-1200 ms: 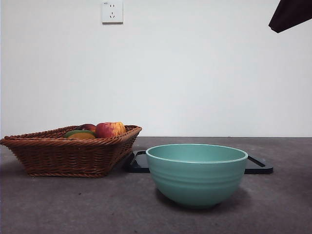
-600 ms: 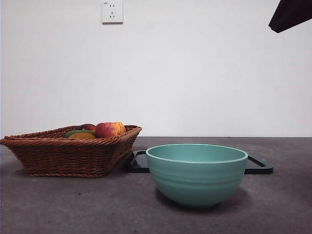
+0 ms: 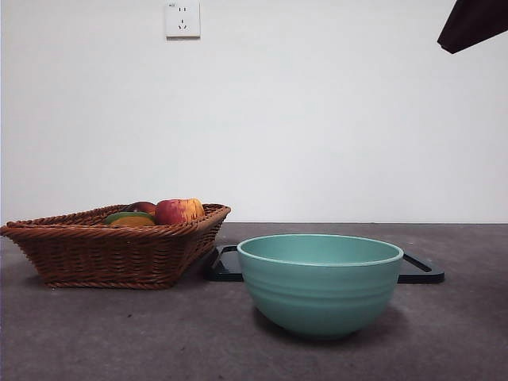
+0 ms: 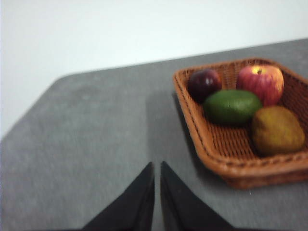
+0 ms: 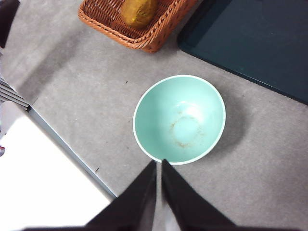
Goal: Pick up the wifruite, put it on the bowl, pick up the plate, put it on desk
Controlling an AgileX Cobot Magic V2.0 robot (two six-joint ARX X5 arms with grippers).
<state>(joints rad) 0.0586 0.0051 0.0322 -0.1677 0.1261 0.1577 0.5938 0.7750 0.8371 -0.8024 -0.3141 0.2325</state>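
Overhead, both grippers hang with jaws pressed together, holding nothing: the left gripper (image 4: pixel 157 166) above bare desk (image 4: pixel 96 134) beside the wicker basket (image 4: pixel 211 144), the right gripper (image 5: pixel 159 163) high over the bowl (image 5: pixel 179 119). Wifruite (image 4: pixel 276 131) lies in the basket beside a green fruit (image 4: pixel 232 106), apple (image 4: pixel 261 83) and dark fruit (image 4: pixel 204 83); the bowl holds nothing, black tray (image 5: pixel 250 38) behind it.

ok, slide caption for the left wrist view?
Left gripper, jaws shut, above the desk beside the wicker basket holding the wifruite.
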